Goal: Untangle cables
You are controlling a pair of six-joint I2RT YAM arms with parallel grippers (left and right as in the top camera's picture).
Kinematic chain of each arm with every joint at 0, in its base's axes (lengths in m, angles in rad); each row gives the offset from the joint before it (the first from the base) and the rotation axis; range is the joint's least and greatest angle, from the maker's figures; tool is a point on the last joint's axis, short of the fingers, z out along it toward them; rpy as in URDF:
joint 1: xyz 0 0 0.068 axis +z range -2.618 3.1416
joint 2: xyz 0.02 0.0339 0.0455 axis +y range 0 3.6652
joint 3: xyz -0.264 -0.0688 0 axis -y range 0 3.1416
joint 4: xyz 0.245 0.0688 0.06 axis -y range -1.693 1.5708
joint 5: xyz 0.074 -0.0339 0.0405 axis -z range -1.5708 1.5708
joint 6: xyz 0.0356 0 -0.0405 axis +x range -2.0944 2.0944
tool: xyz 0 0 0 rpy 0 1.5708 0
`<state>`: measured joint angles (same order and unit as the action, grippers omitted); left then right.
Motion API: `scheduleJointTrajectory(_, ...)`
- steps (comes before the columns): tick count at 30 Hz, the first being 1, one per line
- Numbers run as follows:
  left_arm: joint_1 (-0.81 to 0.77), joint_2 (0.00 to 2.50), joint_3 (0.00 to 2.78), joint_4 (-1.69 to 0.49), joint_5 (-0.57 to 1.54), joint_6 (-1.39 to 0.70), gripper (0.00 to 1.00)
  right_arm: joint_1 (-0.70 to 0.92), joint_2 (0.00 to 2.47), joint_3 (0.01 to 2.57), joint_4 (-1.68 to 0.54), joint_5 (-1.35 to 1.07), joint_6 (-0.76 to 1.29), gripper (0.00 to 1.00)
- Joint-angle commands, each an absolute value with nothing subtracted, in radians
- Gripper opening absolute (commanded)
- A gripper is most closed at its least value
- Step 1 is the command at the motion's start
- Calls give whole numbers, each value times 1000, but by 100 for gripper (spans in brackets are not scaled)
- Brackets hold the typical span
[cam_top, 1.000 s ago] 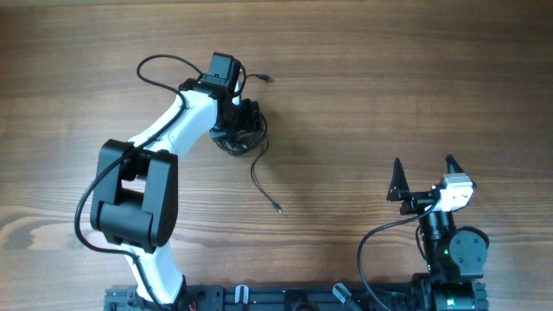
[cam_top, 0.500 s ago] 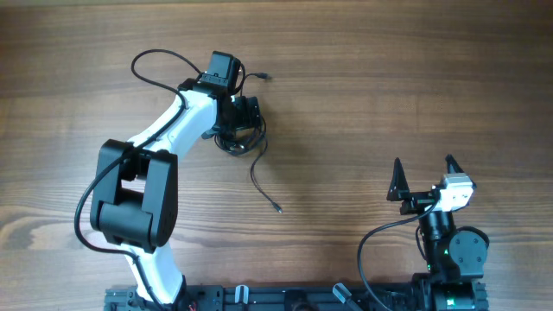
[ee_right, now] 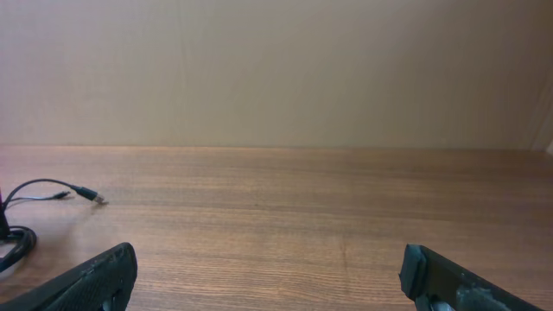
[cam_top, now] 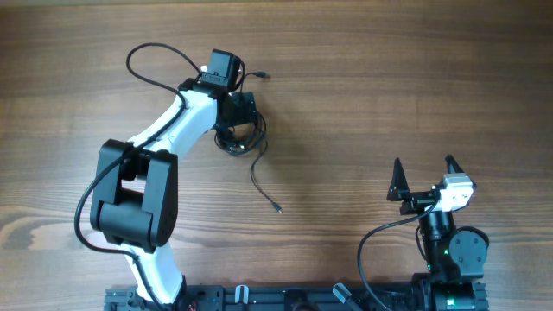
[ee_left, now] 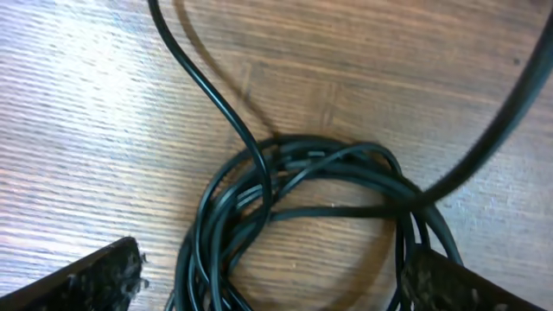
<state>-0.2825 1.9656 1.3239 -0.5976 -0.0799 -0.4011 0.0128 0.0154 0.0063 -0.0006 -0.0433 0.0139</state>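
Left gripper [cam_top: 239, 107], seen from overhead, hung with its jaws apart directly above the coiled part of the cables [cam_top: 235, 143], left of the table's [cam_top: 415, 69] middle and toward its far side. One loose strand ran from the coil toward the near side and ended in a small plug on bare wood. Wide bare wood lay between that bundle and the right gripper [cam_top: 423, 162], which stood spread open near the near right corner, above its own base. Wood filled the frame to the top and both sides; the mounting rail [cam_top: 259, 298] marked the near border.

From the left wrist, the two fingers [ee_left: 95, 281] sat at the lower corners, wide apart and clamped on nothing, with the coil flat on the wood between and ahead of them. One strand ran off the top of the frame; a nearer, blurred strand of the coil crossed the upper right.

From the right wrist, both fingers stood far apart with bare wood ahead, up to the far edge against a plain wall [ee_right: 276, 69]. At far left lay a plug end and part of the coil, cut by the frame.
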Motion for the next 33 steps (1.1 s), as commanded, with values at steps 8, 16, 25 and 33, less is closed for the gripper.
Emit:
scheduleJointTrajectory(8, -286, 1979, 1254, -582, -58, -483, 66, 19, 7, 5, 3, -27, 26, 100)
scheduleJointTrajectory(16, -294, 1979, 1243, -575, 128, -482, 37, 19, 7, 5, 3, -27, 27, 100)
scheduleJointTrajectory(25, -338, 1979, 1244, -575, 201, -482, 41, 19, 7, 5, 3, -27, 27, 100)
scheduleJointTrajectory(33, -318, 1927, 1279, -610, 235, -479, 65, 19, 7, 5, 3, -27, 26, 100)
